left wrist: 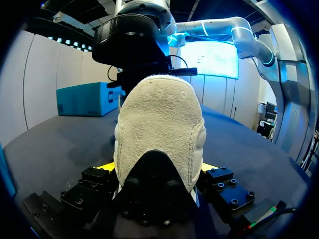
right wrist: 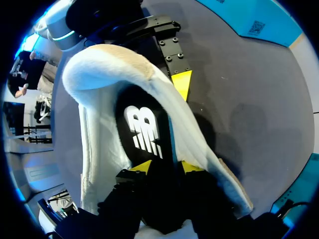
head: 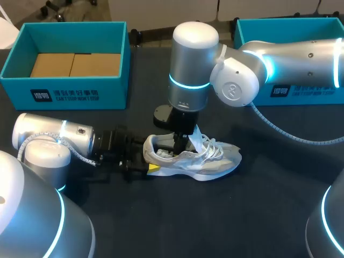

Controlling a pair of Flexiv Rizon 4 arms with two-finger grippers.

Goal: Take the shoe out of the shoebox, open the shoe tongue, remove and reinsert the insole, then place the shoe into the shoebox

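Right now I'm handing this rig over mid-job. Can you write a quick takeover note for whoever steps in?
Left gripper: shut on the heel of the shoe, which stands upright on the table.
Right gripper: down inside the shoe's opening, over the insole; grip unclear.
Left shoebox and right shoebox: at the far side, shoe in neither.
Done: shoe is out; tongue looks lifted.
Left: finish the insole step (stage unclear), then box the shoe.
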